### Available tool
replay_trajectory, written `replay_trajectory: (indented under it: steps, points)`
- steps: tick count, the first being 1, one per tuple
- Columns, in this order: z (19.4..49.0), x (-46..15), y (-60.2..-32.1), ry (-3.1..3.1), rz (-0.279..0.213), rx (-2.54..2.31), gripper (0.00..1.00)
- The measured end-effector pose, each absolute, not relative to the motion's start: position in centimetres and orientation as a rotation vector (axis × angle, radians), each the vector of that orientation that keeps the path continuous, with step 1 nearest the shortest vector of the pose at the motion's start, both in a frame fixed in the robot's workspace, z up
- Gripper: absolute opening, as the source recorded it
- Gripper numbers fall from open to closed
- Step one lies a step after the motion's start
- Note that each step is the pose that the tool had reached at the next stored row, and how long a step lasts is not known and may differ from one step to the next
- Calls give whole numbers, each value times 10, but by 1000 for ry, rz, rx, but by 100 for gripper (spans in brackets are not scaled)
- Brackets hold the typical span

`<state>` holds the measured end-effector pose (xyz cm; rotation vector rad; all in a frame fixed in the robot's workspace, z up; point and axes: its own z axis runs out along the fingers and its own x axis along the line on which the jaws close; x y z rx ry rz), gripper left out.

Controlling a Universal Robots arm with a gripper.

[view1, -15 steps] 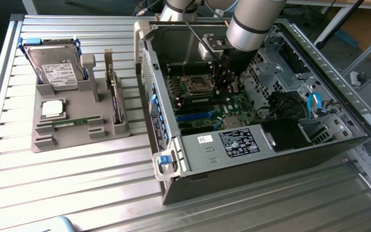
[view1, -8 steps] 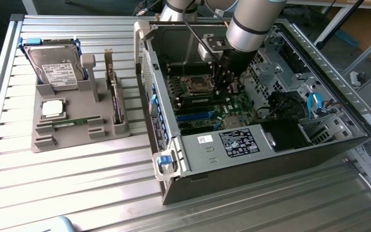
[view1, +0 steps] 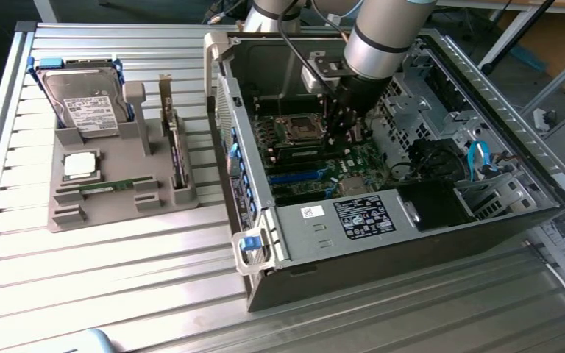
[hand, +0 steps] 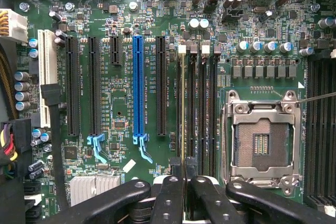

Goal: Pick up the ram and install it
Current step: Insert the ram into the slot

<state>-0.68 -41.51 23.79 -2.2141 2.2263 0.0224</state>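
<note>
gripper clenched on the ram; thin green board, seen edge-on, upright among black memory slots

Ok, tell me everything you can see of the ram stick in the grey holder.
The ram stick is a slim green circuit-board strip with small dark chips along it. It lies lengthwise in a slot of the grey holder, between raised grey blocks, beside the square silver processor chip. It sits outside the computer case; only the holder touches it.
</note>
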Motion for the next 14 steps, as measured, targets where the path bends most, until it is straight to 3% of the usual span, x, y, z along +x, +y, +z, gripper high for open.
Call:
replay_trajectory:
  steps: [14]
  points:
    - [235,-7,-415,2226,22,-2214,12]
